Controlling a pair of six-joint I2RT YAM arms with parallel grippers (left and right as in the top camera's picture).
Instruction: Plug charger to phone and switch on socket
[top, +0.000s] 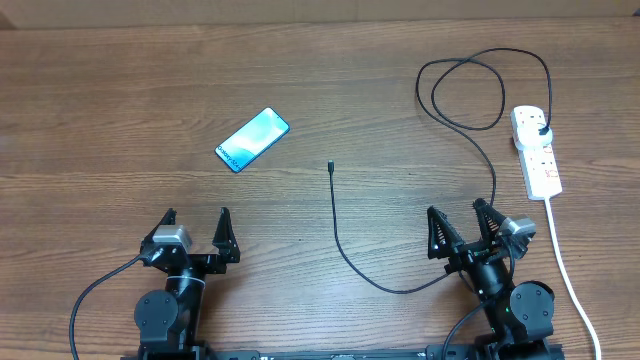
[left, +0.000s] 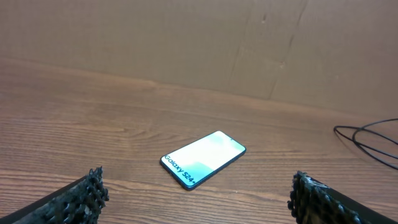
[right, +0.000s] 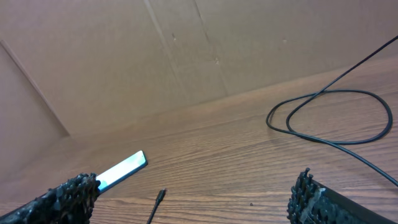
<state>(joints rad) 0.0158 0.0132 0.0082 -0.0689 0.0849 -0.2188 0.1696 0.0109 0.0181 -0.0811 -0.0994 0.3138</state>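
Observation:
The phone (top: 252, 139) lies flat on the table, light-blue screen up, left of centre; it also shows in the left wrist view (left: 203, 158) and the right wrist view (right: 122, 168). The charger cable (top: 345, 250) runs from its loose connector tip (top: 330, 166) down, round and up in loops (top: 465, 90) to its black plug (top: 541, 130) in the white socket strip (top: 536, 148) at the right. The tip shows in the right wrist view (right: 160, 196). My left gripper (top: 197, 221) is open and empty near the front edge. My right gripper (top: 458, 217) is open and empty, beside the cable.
The socket's white lead (top: 570, 280) runs from the strip down to the front right edge, just right of my right arm. A brown cardboard wall (left: 199, 43) stands along the far side of the table.

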